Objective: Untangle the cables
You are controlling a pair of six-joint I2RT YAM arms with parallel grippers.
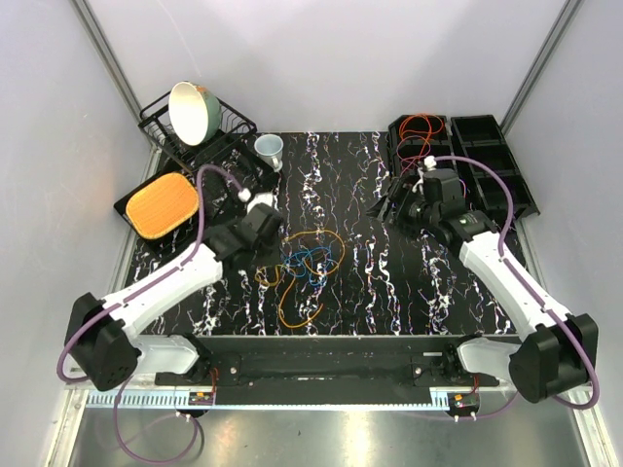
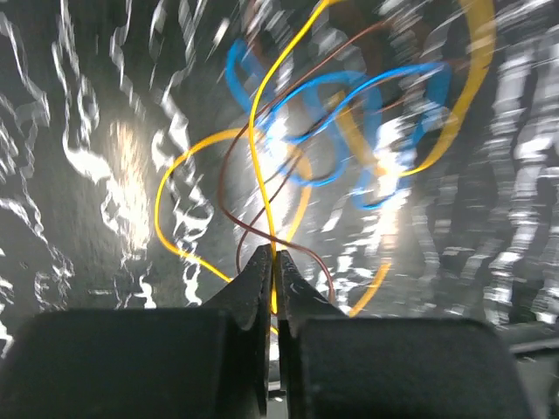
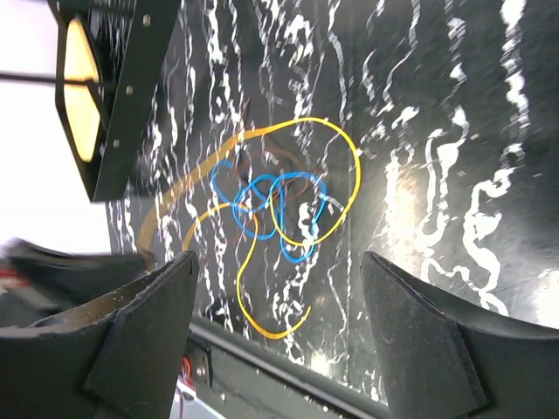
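- Left gripper (image 2: 272, 262): fingers pressed together, pinching a thin yellow wire (image 2: 253, 148) at the tangle's edge.
- Right gripper (image 3: 278, 262): fingers spread wide, holding nothing, well apart from the tangle.
- The thin orange, yellow, blue and reddish cables (image 1: 307, 263) lie looped mid-table.
- Best drawn slowly leftward, watching whether blue loops drag.
- Room lies toward the black marbled table's (image 1: 389, 282) near edge; black plastic bins (image 1: 496, 165) stand far right.

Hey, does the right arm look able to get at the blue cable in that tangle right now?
Probably yes. The right gripper hangs open with only bare table between it and the blue cable; the left gripper pinches the yellow cable on the far side.
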